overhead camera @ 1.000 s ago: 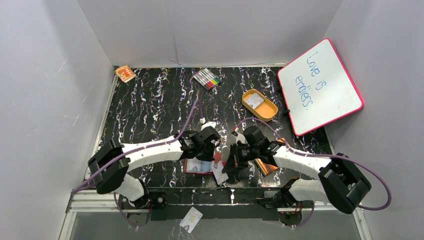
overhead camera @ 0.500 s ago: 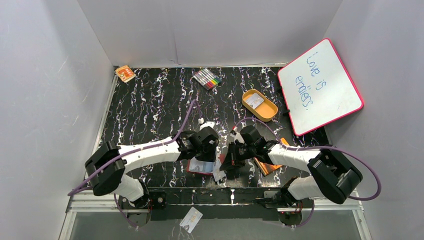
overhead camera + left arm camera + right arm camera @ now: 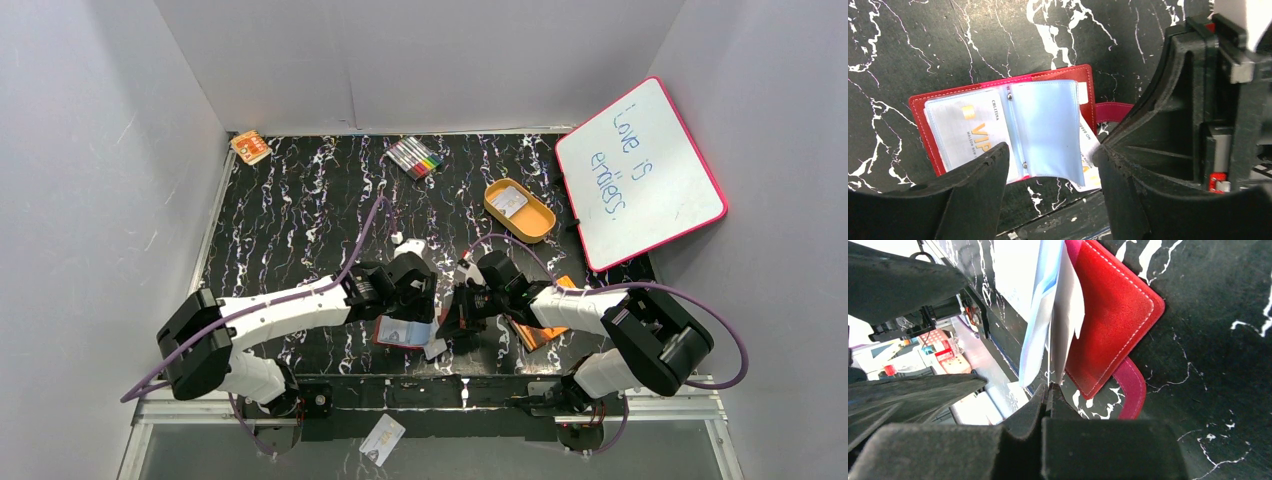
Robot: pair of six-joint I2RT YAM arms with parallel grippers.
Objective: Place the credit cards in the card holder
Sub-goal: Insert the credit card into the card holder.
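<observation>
The card holder (image 3: 1086,85) lies open near the table's front edge, a red wallet (image 3: 397,334) with clear sleeves; one sleeve holds a VIP credit card (image 3: 968,132). My left gripper (image 3: 1049,150) hangs open just above the loose sleeve page, gripping nothing. In the right wrist view my right gripper (image 3: 1049,389) is shut on the edge of a white credit card (image 3: 1068,310). This card stands on edge against the wallet's (image 3: 1113,325) right side, behind the sleeve. It also pokes out in the left wrist view, where the card (image 3: 1089,165) shows beside the sleeve.
An orange oval tray (image 3: 533,222) at the back right holds another card (image 3: 509,200). A whiteboard (image 3: 640,165) leans at the right. Markers (image 3: 415,157) and a small orange box (image 3: 250,147) lie at the back. An orange booklet (image 3: 533,328) sits under the right arm. One card (image 3: 382,438) lies below the table edge.
My left gripper has opened above the wallet's sleeve. The right gripper has moved a little left with its card, closer against the wallet.
</observation>
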